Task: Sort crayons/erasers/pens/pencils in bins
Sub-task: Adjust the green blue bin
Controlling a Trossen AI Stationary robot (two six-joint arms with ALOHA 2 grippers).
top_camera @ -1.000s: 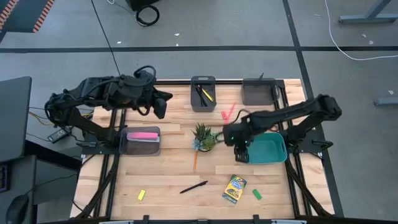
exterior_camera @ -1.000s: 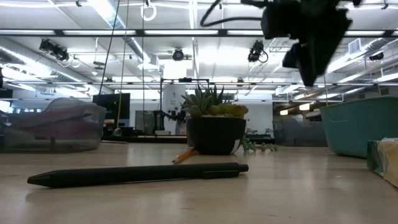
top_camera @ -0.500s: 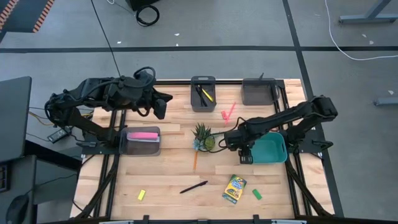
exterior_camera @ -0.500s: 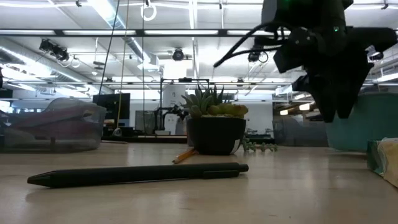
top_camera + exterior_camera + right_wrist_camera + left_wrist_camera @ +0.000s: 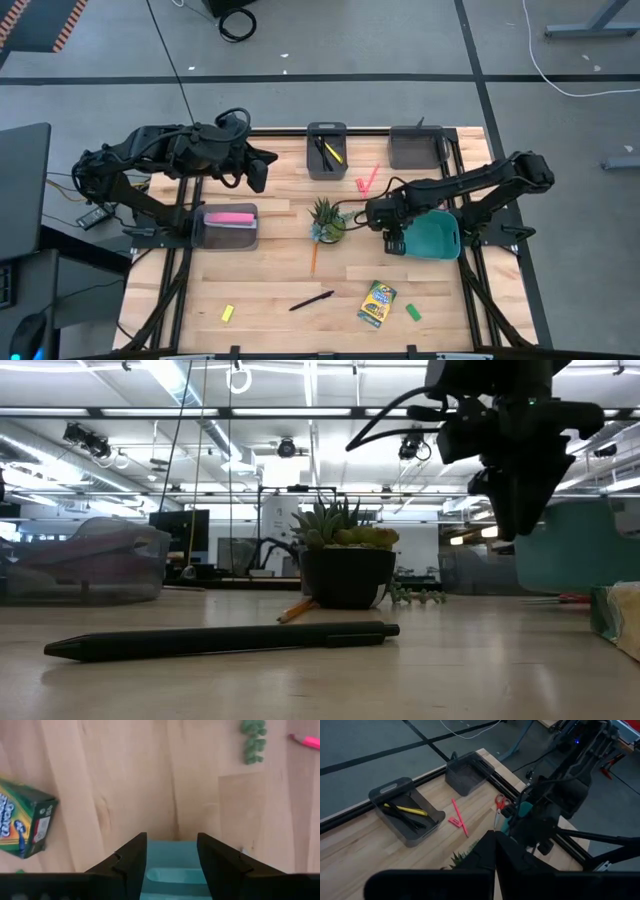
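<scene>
Fingers [image 5: 131, 865] of the right gripper [image 5: 393, 240], spread apart, straddle the teal bin's [image 5: 438, 236] rim.

This is a robotics lab or open industrial workspace: a wooden worktable [image 5: 270, 285] on a dark metal frame stands on a grey concrete floor [image 5: 330, 40] marked with dark lines, loose cables [image 5: 237, 22] trailing across it. Beyond the table, strip lights [image 5: 310, 412] run under a high open ceiling, with machines and monitors [image 5: 178, 535] far behind
</scene>
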